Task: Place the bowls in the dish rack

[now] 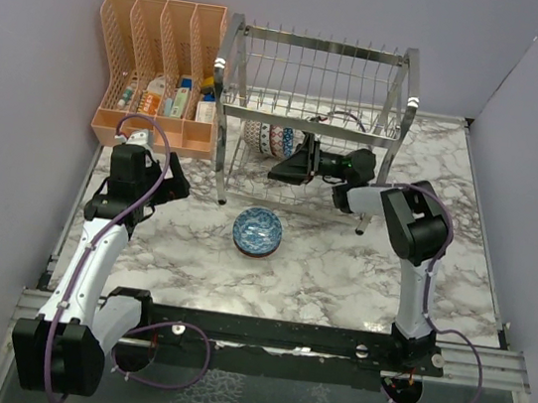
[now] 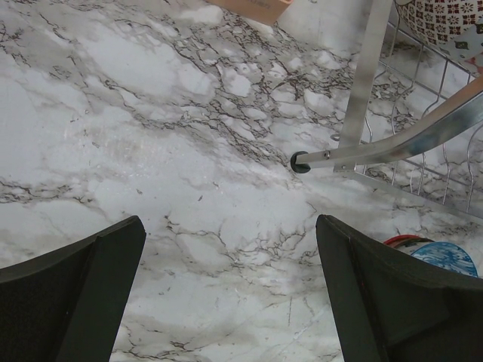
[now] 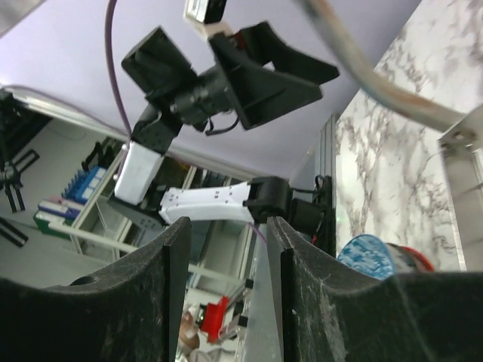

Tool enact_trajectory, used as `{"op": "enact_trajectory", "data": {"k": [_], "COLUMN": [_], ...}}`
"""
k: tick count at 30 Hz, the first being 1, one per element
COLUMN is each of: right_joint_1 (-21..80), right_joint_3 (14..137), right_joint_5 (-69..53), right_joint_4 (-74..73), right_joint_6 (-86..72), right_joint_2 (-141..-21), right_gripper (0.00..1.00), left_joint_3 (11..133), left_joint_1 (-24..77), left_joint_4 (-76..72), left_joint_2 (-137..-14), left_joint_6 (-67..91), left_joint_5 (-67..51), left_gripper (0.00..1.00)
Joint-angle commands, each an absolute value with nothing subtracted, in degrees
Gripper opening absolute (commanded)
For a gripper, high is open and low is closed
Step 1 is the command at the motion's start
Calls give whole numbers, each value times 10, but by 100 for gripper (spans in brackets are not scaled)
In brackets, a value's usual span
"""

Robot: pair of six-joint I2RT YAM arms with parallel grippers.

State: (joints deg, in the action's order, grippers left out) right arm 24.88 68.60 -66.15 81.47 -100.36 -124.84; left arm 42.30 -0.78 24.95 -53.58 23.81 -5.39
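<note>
Top external: dish rack (image 1: 322,41) stands at the far edge of the marble worktop (image 1: 338,281), about centre. Orange organiser (image 1: 160,46) sits in the far left corner, beside it. Racked bowls (image 1: 268,139) stand on edge in the lower tier, left side. One blue bowl (image 1: 258,231) sits upright mid-worktop, just in front of the rack. Right gripper (image 1: 286,171) reaches into the lower tier, near the racked bowls. Left gripper (image 1: 174,178) hangs over the left side, near the organiser.

Left wrist: fingers (image 2: 83,294) are spread wide over bare marble, gripping nothing. Rack foot (image 2: 300,161) is ahead, and the blue bowl shows at the lower right.

Right wrist: fingers (image 3: 143,302) are parted by a narrow gap with nothing between them. The blue bowl is visible to the right, on the marble.
</note>
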Motion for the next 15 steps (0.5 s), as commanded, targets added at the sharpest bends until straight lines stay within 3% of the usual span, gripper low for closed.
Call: {"op": "enact_trajectory", "data": {"k": [1, 8, 15], "right_joint_1": [267, 276, 314], "right_joint_3": [669, 702, 688], "right_joint_5": [-732, -800, -846], "right_joint_4": [971, 1019, 1020], "right_joint_6": [-999, -1070, -1039], "right_joint_2": [-1217, -1267, -1225], "right_gripper": [45, 45, 45], "left_joint_3": [430, 428, 427], "left_joint_1": [-13, -15, -16], "left_joint_4": [239, 238, 238], "left_joint_2": [-523, -519, -515], "left_joint_6": [236, 236, 236], "left_joint_5": [-67, -69, -67], "left_gripper": [99, 99, 99]}}
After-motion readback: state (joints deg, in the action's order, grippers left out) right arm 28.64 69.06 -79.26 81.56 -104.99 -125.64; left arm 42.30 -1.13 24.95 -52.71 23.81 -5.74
